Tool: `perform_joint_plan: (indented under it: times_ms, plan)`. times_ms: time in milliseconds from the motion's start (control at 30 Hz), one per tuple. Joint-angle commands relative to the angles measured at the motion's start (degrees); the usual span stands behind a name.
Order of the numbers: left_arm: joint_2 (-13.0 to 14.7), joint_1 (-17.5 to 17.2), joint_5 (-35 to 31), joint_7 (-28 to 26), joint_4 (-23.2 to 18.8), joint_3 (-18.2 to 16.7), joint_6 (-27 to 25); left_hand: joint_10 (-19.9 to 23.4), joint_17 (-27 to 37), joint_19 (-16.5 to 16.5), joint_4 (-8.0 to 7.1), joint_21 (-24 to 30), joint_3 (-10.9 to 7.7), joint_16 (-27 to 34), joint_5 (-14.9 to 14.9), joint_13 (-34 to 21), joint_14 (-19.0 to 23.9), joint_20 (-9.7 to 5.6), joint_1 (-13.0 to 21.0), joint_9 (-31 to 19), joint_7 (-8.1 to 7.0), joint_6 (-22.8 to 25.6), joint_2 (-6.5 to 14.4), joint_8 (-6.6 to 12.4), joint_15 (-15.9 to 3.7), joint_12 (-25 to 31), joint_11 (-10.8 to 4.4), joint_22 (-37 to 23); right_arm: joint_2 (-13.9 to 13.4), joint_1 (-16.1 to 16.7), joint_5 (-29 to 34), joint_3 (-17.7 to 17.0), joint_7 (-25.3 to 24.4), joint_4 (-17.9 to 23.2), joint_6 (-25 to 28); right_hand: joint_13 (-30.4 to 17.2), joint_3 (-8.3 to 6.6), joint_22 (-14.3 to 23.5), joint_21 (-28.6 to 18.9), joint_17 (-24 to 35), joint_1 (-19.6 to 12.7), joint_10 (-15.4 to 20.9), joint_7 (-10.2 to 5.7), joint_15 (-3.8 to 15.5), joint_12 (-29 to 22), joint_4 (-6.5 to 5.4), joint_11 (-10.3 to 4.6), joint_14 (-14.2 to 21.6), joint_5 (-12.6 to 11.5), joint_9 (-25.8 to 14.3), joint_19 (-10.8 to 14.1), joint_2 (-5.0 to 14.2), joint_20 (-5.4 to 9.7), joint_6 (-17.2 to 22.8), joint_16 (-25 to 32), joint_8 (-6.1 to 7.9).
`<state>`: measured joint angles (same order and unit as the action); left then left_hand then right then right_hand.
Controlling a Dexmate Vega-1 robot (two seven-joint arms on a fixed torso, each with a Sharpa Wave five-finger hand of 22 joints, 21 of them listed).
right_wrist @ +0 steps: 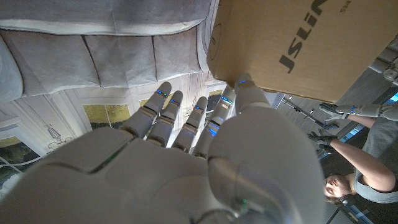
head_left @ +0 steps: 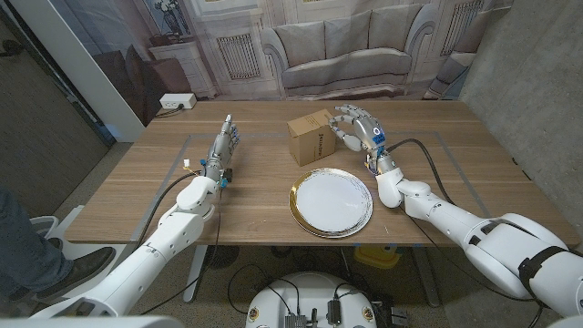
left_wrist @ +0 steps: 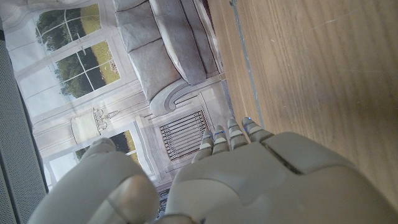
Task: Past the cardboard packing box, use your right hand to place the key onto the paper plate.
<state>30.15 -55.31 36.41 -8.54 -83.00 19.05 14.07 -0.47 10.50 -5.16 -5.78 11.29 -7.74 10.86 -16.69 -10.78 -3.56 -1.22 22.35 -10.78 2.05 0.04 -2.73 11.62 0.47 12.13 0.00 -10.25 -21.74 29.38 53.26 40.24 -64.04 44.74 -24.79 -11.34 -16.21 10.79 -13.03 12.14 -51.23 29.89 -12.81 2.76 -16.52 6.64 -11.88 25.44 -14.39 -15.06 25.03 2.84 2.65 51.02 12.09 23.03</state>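
1. Head view first: right hand [head_left: 357, 127] is raised just beside the cardboard packing box [head_left: 312, 138], on its right side, fingers spread and curling toward the box's top corner. Can't tell from here whether they touch it or whether anything is pinched in them. The key itself I can't make out (too small, or hidden by the fingers). The box stands upright on the wooden table [head_left: 455, 164], and the paper plate [head_left: 332, 202], white with a gold rim, lies just in front of it, nearer the robot, bare. Left hand [head_left: 222, 149] is well apart on the other side of the table, held edge-on in the air with fingers straight and pressed together, holding nothing.

2. Left wrist view: palm side of the left hand [left_wrist: 249, 180], fingers [left_wrist: 230, 134] lying side by side and pointing along the table toward the printed backdrop [left_wrist: 124, 62].

3. Right wrist view: palm side of the right hand [right_wrist: 186, 162], fingertips [right_wrist: 163, 92] fanned slightly apart, one digit reaching up to the box [right_wrist: 292, 43]. A person [right_wrist: 367, 155] shows at the edge.
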Motion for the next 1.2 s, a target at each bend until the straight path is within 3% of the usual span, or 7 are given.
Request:
perform_joint_plan:
  times_ms: [33, 167, 333, 600, 1200]
  plan:
    - [-0.26, 0.46, 0.01, 0.18, 0.72, 0.10, 0.17, 0.25, 0.13, -0.25, 0.08, 0.13, 0.30, 0.02, 0.01, -0.33, -0.02, 0.22, 0.27, -0.11, 0.38, 0.29, 0.41, -0.14, 0.07, -0.22, 0.03, -0.10, 1.34, 0.52, 3.32, -3.31, 0.04, -0.36, -1.39, -0.11, 0.03, 0.26, -0.25, 0.30, 0.07, 0.53, -0.05, 8.35, -0.36, -0.14, 0.01, 0.51, 0.16, -0.21, 0.70, 0.52, 5.92, 0.76, 0.34, 0.58]
    - [-0.38, 0.69, 0.10, 0.29, 1.05, 0.10, 0.19, 0.27, 0.13, -0.26, 0.08, 0.13, 0.35, 0.02, 0.02, -0.33, -0.04, 0.18, 0.29, -0.11, 0.39, 0.32, 0.43, -0.14, 0.10, -0.21, 0.03, -0.10, 1.77, 0.62, 4.37, -4.36, 0.04, -0.44, -1.79, -0.11, 0.12, 0.27, -0.30, 0.33, 0.15, 0.71, -0.04, 8.27, -0.40, -0.22, -0.03, 0.77, 0.24, -0.13, 0.86, 0.64, 5.93, 1.11, 0.39, 0.67]
    - [-0.60, 0.98, 0.14, 0.54, 1.61, 0.16, 0.44, 0.24, 0.13, -0.30, 0.08, 0.12, 0.40, 0.01, 0.02, -0.33, -0.05, 0.20, 0.31, -0.11, 0.38, 0.30, 0.46, -0.15, 0.06, -0.22, -0.04, -0.10, 2.18, 0.54, 5.41, -5.41, 0.04, -0.62, -2.44, -0.10, 0.44, 0.33, -0.32, 0.26, -0.04, 1.84, 0.01, 8.42, -0.66, -0.17, -0.02, 1.36, 0.56, -0.12, 1.10, 0.91, 6.05, 4.08, 0.23, 1.86]
    - [-0.87, 1.29, 0.16, 0.77, 2.13, 0.25, 0.77, 0.21, 0.13, -0.34, 0.08, 0.11, 0.47, 0.02, 0.02, -0.33, -0.04, 0.25, 0.33, -0.11, 0.37, 0.29, 0.50, -0.16, 0.09, -0.24, -0.01, -0.10, 2.22, 0.45, 6.28, -6.13, 0.04, -0.37, -2.97, -0.10, 0.54, 0.35, -0.38, 0.25, -0.20, 2.39, 0.02, 8.51, -0.79, -0.11, -0.05, 1.85, 0.67, 0.10, 1.34, 1.03, 6.04, 5.05, 0.25, 2.12]
    - [-1.16, 2.18, 0.25, 1.25, 2.96, 0.42, 0.78, 0.24, 0.13, -0.37, 0.08, 0.11, 0.62, 0.03, 0.03, -0.33, -0.02, 0.29, 0.38, -0.11, 0.35, 0.32, 0.56, -0.15, 0.09, -0.23, -0.14, -0.10, 0.71, 0.45, 4.88, -4.32, 0.04, 2.32, -1.93, -0.10, 0.75, 0.38, -0.43, 0.23, -0.52, 3.43, 0.01, 8.52, -1.04, 0.04, -0.12, 2.62, 0.85, 0.62, 1.63, 1.14, 6.11, 6.87, 0.23, 2.56]
